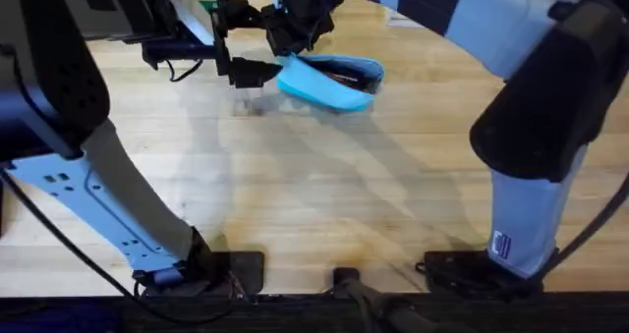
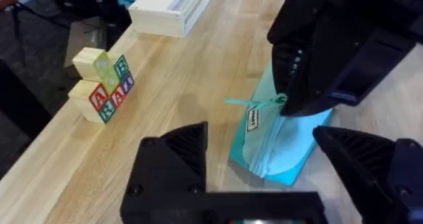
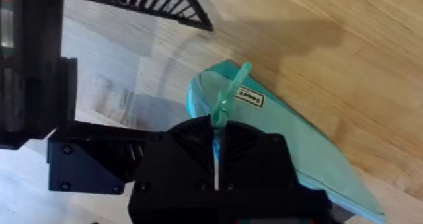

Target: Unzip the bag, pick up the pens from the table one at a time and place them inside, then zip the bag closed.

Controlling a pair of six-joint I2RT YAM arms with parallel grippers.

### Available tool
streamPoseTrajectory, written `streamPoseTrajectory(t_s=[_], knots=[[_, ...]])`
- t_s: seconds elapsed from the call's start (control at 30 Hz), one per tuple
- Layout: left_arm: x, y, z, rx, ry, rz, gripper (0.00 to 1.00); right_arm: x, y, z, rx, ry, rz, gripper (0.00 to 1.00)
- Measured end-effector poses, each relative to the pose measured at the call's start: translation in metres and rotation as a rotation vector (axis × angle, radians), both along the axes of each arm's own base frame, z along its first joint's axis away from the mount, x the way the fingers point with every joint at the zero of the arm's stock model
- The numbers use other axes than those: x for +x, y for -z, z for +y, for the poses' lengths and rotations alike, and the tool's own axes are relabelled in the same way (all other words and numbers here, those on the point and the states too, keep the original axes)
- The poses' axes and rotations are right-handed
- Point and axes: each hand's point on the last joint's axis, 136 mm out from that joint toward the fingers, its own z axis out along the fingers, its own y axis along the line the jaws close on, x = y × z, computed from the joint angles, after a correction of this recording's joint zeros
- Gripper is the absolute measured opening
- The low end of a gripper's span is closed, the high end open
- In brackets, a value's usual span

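The light blue bag point(image 1: 329, 83) lies at the back middle of the table point(image 1: 324, 195), with a dark slit showing along its top. My right gripper point(image 1: 295, 46) reaches across from the right and hangs over the bag's left end. In the right wrist view this gripper point(image 3: 217, 128) is shut on the teal zipper pull point(image 3: 228, 102). From the left, my left gripper point(image 1: 257, 73) stands open with the bag's point(image 2: 281, 151) end between its fingers point(image 2: 175, 161). The pens show inside the bag.
In the left wrist view, a stack of alphabet blocks point(image 2: 102, 85) and a white wooden box point(image 2: 170, 9) stand along the table's edge beyond the bag. The pale wood in front of the bag is bare down to the arm bases.
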Motion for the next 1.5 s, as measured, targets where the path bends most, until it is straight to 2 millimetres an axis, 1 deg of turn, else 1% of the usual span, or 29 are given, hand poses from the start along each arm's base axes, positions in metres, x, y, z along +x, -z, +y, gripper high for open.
streamPoseTrajectory(t_s=[0.13, 0.17, 0.2, 0.5, 0.57, 0.67, 1.27, 1.37, 1.47, 1.5], knots=[[0.0, 0.01, -0.005, -0.036, 0.013, 0.032, 0.992, 0.0, 0.0, 0.0, 0.0, 0.0, 0.0, 0.031], [-0.001, 0.02, -0.006, -0.053, 0.014, 0.074, 0.992, 0.0, 0.0, 0.0, 0.0, 0.0, 0.0, 0.031], [-0.001, 0.022, -0.006, -0.056, 0.014, 0.081, 0.992, 0.0, 0.0, 0.0, -0.001, -0.003, -0.001, 0.031], [-0.002, 0.023, -0.008, -0.068, 0.01, 0.124, 0.991, 0.0, 0.0, 0.0, -0.006, -0.013, -0.003, 0.031], [-0.003, 0.024, -0.013, -0.064, 0.02, 0.138, 0.991, 0.0, 0.0, 0.0, -0.006, -0.013, -0.003, 0.031], [-0.005, 0.025, -0.015, -0.058, 0.023, 0.151, 0.991, 0.0, 0.0, 0.0, -0.006, -0.013, -0.003, 0.031], [-0.005, 0.026, -0.015, -0.055, 0.021, 0.16, 0.995, 0.0, 0.0, 0.0, -0.006, -0.013, -0.003, 0.031], [-0.005, 0.026, -0.015, -0.056, 0.02, 0.163, 0.96, 0.0, 0.0, 0.0, -0.006, -0.013, -0.003, 0.031], [-0.006, 0.026, -0.015, -0.056, 0.018, 0.17, 0.847, 0.0, 0.0, 0.0, -0.006, -0.013, -0.003, 0.031], [-0.006, 0.026, -0.015, -0.059, 0.019, 0.17, 0.572, 0.0, 0.0, 0.0, -0.006, -0.013, -0.003, 0.031]])
